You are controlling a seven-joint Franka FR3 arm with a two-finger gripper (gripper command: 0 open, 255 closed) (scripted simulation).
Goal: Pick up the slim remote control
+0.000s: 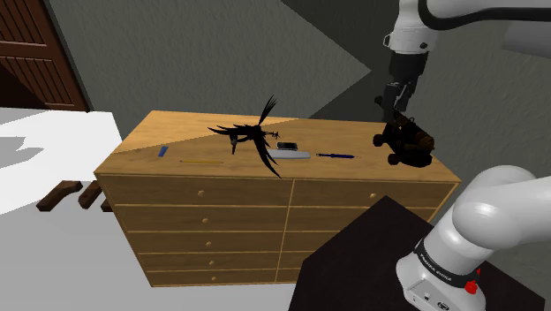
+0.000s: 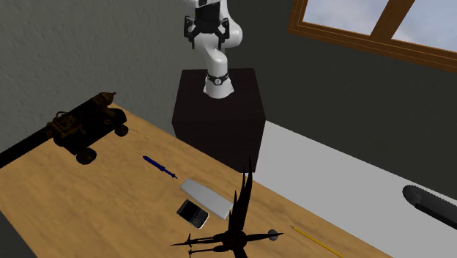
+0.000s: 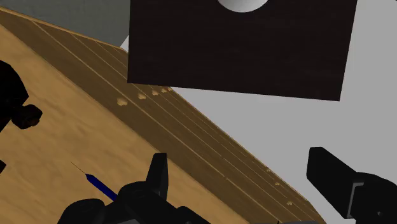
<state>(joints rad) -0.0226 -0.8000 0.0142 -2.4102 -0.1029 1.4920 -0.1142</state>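
Note:
The slim remote (image 1: 291, 155) is a flat pale grey slab lying on the wooden dresser top (image 1: 177, 132), just in front of a small black phone (image 1: 285, 146). In the second exterior view the remote (image 2: 207, 196) lies between the phone (image 2: 192, 213) and a blue pen (image 2: 160, 166). My gripper (image 1: 395, 99) hangs above the dresser's end at the shoulder view's right, over a dark toy cannon (image 1: 406, 141) and well clear of the remote. In the wrist view the gripper (image 3: 245, 191) is open, its fingers (image 3: 337, 184) wide apart with nothing between them.
A black spiky bird-like figure (image 1: 256, 132) stands just beside the remote at mid-dresser. A blue pen (image 1: 335, 155), a yellow pencil (image 1: 201, 161) and a small blue item (image 1: 163, 151) also lie on top. The dark stand (image 2: 218, 102) sits against the dresser's front.

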